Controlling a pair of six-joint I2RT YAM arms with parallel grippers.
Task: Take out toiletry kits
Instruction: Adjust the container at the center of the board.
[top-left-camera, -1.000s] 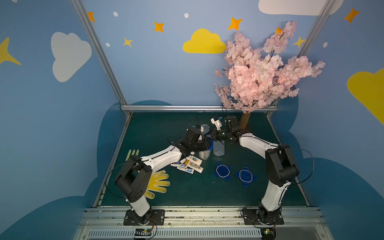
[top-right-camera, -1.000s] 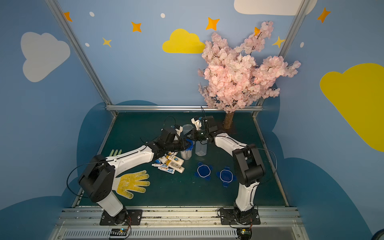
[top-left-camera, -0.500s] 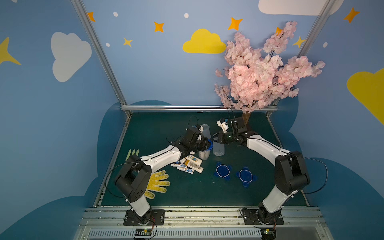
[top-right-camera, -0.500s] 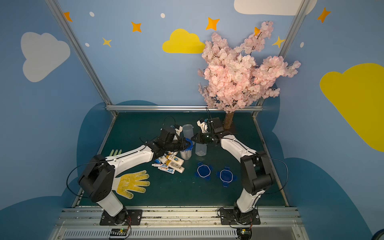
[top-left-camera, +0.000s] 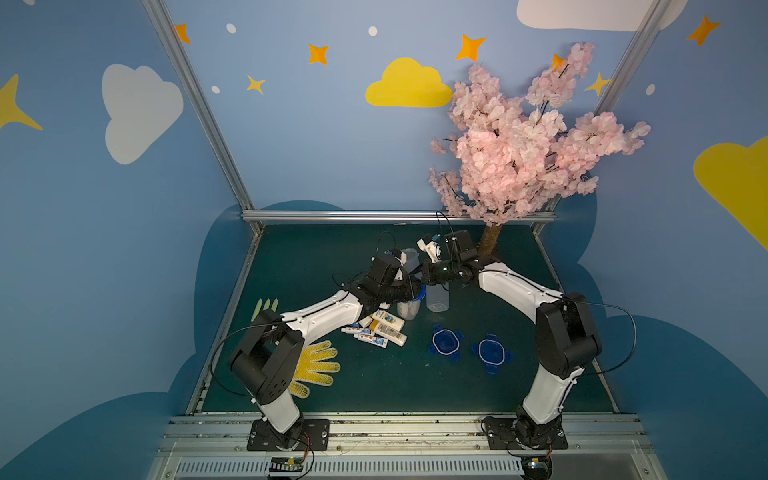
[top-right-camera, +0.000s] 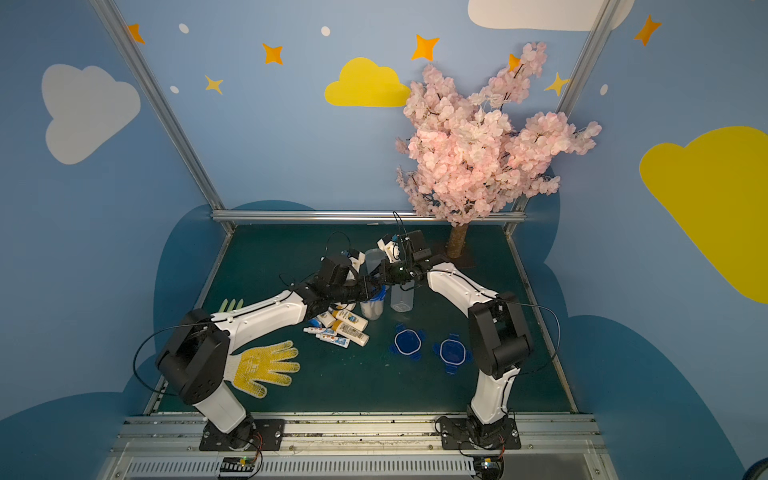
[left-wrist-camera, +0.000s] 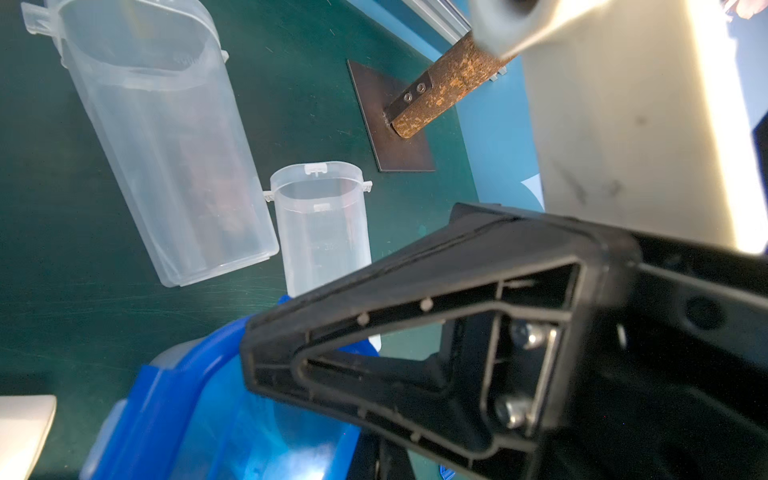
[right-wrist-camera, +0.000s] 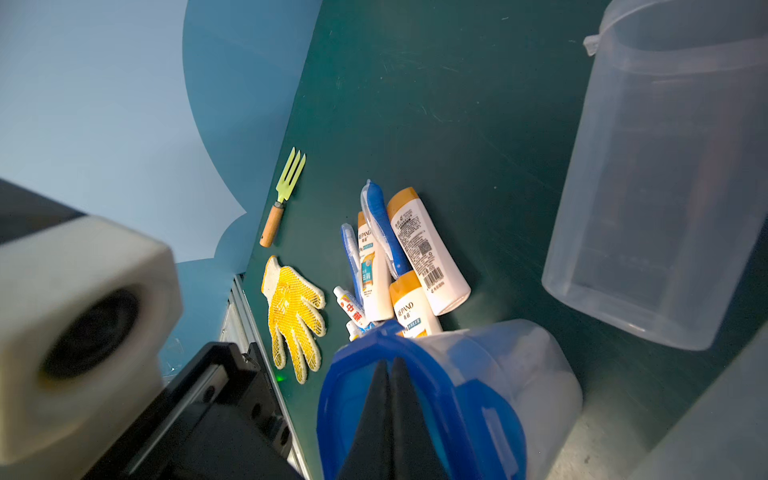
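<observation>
Three clear jars (left-wrist-camera: 166, 145) stand mid-table: two open and empty, one (right-wrist-camera: 519, 374) capped by a blue lid (right-wrist-camera: 478, 407), with white shapes showing through its wall. Two more blue lids (top-left-camera: 445, 341) lie apart nearer the robot. The toiletries (top-left-camera: 376, 330) are heaped on the table beside the capped jar: three white bottles (right-wrist-camera: 428, 257), two toothbrushes (right-wrist-camera: 384, 232) and two toothpaste tubes (right-wrist-camera: 351, 307). The right gripper (right-wrist-camera: 388, 370) is pressed shut, tips on the lid. The left gripper (top-left-camera: 413, 289) is closed at that lid too; whether either pinches it I cannot tell. One yellow glove (top-left-camera: 316, 365) and one garden fork (right-wrist-camera: 286, 187) lie on the dark green table (top-left-camera: 374, 386). Blue walls carry clouds and stars, and a pink tree (top-left-camera: 528, 145) stands in a back corner.
</observation>
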